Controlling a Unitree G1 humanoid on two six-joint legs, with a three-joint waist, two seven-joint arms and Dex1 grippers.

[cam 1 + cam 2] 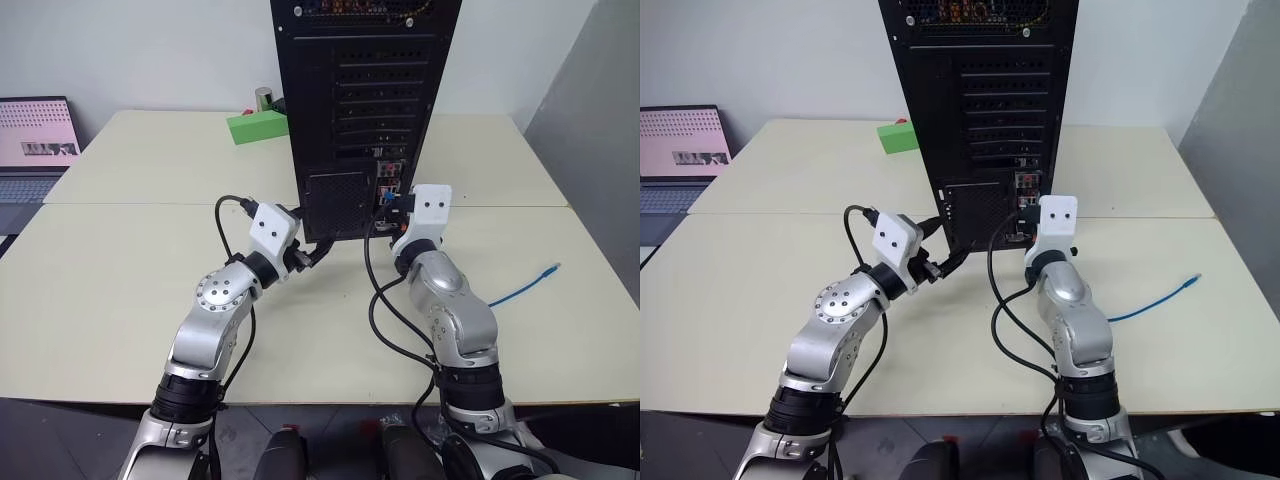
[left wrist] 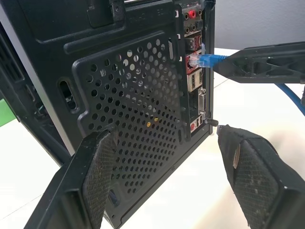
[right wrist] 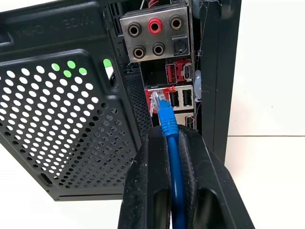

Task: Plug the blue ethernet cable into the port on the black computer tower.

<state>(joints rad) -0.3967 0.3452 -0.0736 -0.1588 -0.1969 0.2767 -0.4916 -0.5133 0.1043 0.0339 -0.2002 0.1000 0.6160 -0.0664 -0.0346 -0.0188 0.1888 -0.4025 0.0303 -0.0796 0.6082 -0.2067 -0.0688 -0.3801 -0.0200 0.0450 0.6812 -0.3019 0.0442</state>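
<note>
You face two pale cream tables (image 1: 120,270) pushed together edge to edge before a plain white wall (image 1: 150,50), with an open laptop (image 1: 35,150) at the far left.

Black computer tower (image 1: 365,110) stands upright on the surface, back panel w/ mesh grille facing me. Blue cable (image 3: 167,125) pinched in my right hand (image 3: 167,143), clear plug tip right at the port (image 3: 157,98) in the connector strip; far end (image 1: 548,270) lies loose on surface.

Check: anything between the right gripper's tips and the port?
Just the plug end of the blue cable, pinched in the right gripper and reaching into the port on the tower. Right wrist view shows it.
</note>
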